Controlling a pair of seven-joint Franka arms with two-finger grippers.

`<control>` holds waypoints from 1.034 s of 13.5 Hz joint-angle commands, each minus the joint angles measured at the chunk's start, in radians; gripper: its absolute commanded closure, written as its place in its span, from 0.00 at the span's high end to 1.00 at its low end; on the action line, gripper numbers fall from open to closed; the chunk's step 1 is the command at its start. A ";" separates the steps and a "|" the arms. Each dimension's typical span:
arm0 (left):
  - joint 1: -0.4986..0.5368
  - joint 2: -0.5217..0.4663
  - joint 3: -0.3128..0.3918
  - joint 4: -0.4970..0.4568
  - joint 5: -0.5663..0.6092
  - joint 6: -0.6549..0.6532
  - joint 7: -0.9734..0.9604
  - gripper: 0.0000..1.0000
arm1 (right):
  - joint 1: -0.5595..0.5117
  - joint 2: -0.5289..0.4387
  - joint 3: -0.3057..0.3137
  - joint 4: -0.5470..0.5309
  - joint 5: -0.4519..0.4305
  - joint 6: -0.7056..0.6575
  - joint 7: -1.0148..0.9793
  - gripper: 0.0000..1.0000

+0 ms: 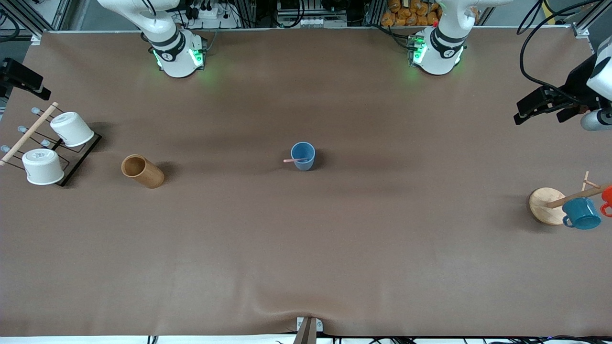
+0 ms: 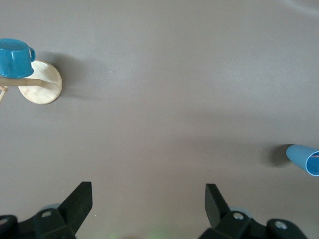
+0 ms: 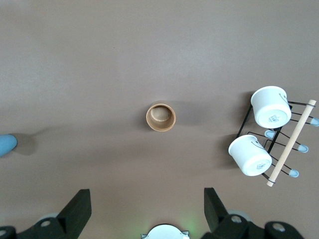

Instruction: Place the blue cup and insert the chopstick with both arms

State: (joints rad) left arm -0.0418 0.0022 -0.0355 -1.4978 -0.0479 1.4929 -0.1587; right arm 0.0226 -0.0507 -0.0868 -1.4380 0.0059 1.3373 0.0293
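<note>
Pink chopstick in blue cup, leaning twd right arm's end; both grippers apart.

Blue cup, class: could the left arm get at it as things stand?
Probably yes. The blue cup stands alone mid-table with the chopstick in it, nothing beside it, and the left gripper hangs open over bare table.

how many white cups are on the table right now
2, both upside down on the black wire rack at the right arm's end of the table: one white cup farther from the front camera, the other white cup nearer. None seems hidden.
</note>
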 commanded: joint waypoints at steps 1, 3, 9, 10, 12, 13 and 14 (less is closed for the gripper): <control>-0.006 -0.011 0.008 0.007 -0.007 -0.026 0.008 1.00 | -0.018 -0.006 0.022 0.010 -0.026 -0.006 0.009 1.00; -0.006 -0.010 0.006 0.008 0.011 -0.043 0.008 1.00 | -0.018 -0.006 0.022 0.014 -0.035 -0.004 0.008 1.00; -0.006 -0.010 -0.001 0.008 0.022 -0.045 0.010 1.00 | -0.020 -0.005 0.022 0.016 -0.038 -0.009 -0.015 1.00; -0.004 -0.010 -0.001 0.008 0.022 -0.045 0.013 1.00 | -0.020 -0.006 0.022 0.016 -0.037 -0.010 -0.015 1.00; -0.004 -0.011 0.000 0.008 0.023 -0.048 0.022 1.00 | -0.020 -0.006 0.021 0.016 -0.037 -0.012 -0.015 1.00; -0.004 -0.011 -0.001 0.007 0.039 -0.049 0.036 1.00 | -0.021 -0.006 0.022 0.016 -0.037 -0.012 -0.015 1.00; -0.006 -0.011 -0.001 0.008 0.069 -0.049 0.059 1.00 | -0.020 -0.006 0.016 0.017 -0.037 -0.004 -0.015 1.00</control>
State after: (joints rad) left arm -0.0419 0.0022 -0.0372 -1.4964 -0.0285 1.4629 -0.1410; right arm 0.0221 -0.0506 -0.0826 -1.4317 -0.0179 1.3376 0.0266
